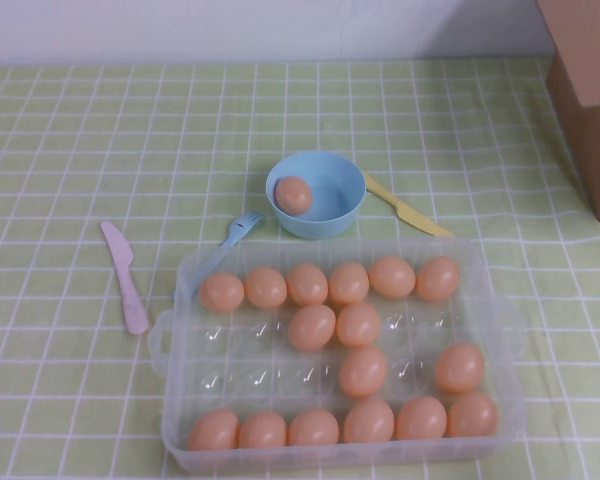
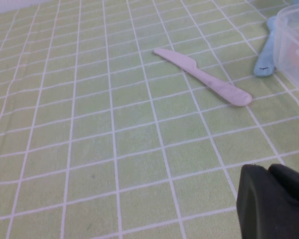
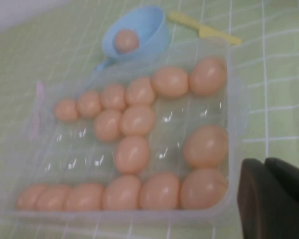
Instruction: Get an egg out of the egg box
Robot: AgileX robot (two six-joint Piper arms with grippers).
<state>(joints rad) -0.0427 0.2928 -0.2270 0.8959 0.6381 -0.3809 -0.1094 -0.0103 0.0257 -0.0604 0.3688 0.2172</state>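
Each egg [image 1: 362, 371] in the egg box [image 1: 170, 345] looks light, smooth, slippery: pinch its sides gently; left pincer [image 2: 276, 201] and right pincer [image 3: 274, 199] are raised above the table, closed and empty.

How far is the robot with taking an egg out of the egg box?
One egg already lies in the blue bowl, outside the egg box, but the job is only just starting. Nothing is in hand: the left gripper hangs over bare cloth near the pink knife, and the right gripper is beside the box.
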